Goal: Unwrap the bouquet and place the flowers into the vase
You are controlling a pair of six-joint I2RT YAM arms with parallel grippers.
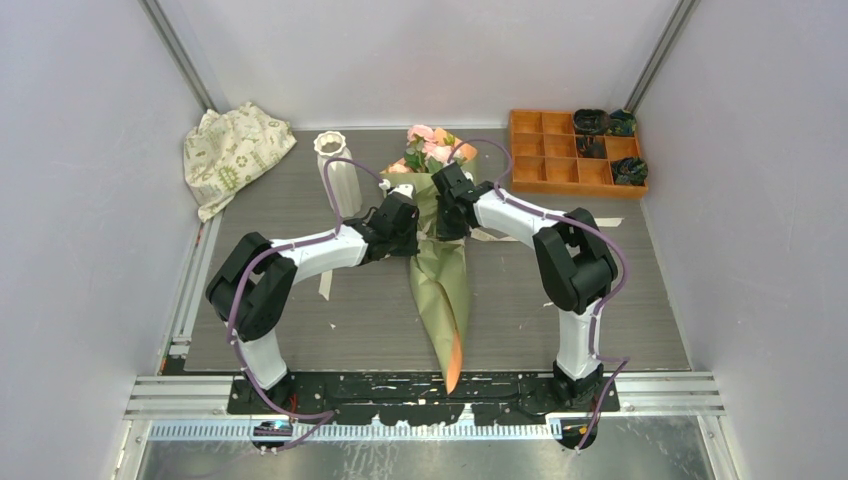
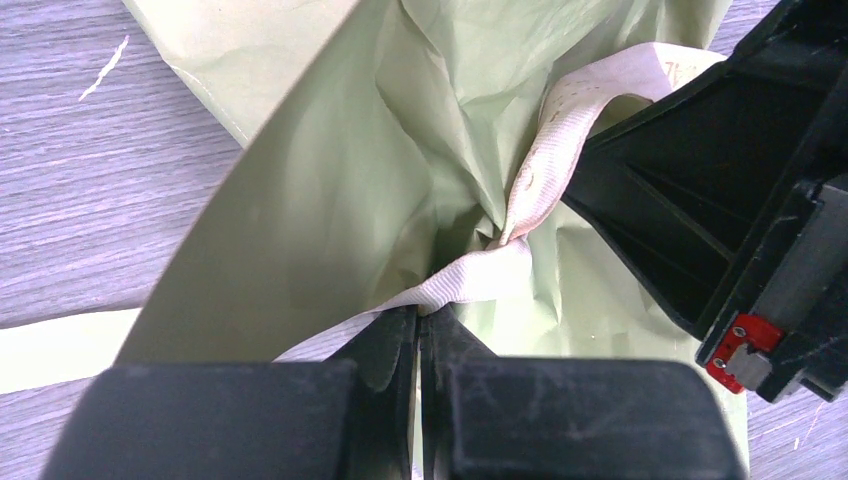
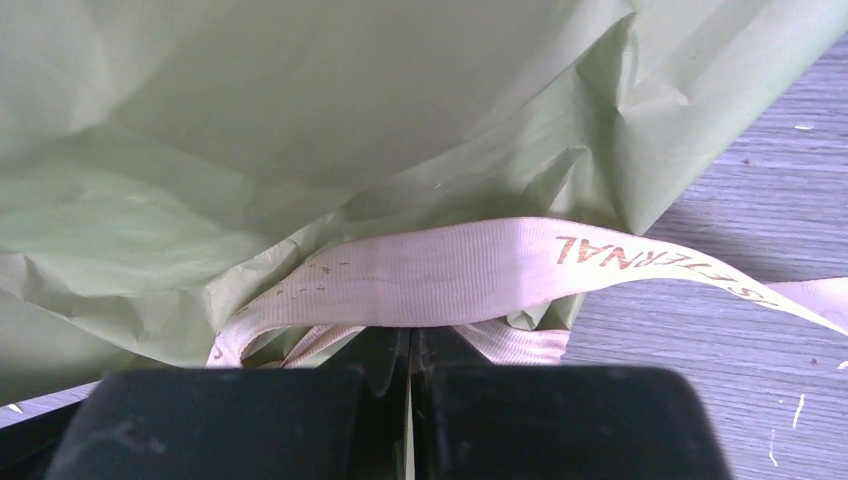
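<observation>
Grey wood-grain surface point(image 1: 620, 305), white-walled cell. At centre, bouquet point(image 1: 440, 290) lies flat, long axis near-to-far: flowers point(image 1: 432, 145) at far end, paper tip pointing at arm bases, reaching near edge. At cone's waist, left pincer point(image 2: 418, 325) closed on cream ribbon point(image 2: 540, 170); right pincer point(image 3: 410, 345) closed but empty beside same ribbon on opposite side. Upright vase point(image 1: 342, 190) stands just left of blooms, apart from paper.

Gold capitals printed upside down on the cream ribbon point(image 3: 440, 272), right of centre in the right wrist view, read "…ERNAL"; the earlier letters are unclear.
</observation>
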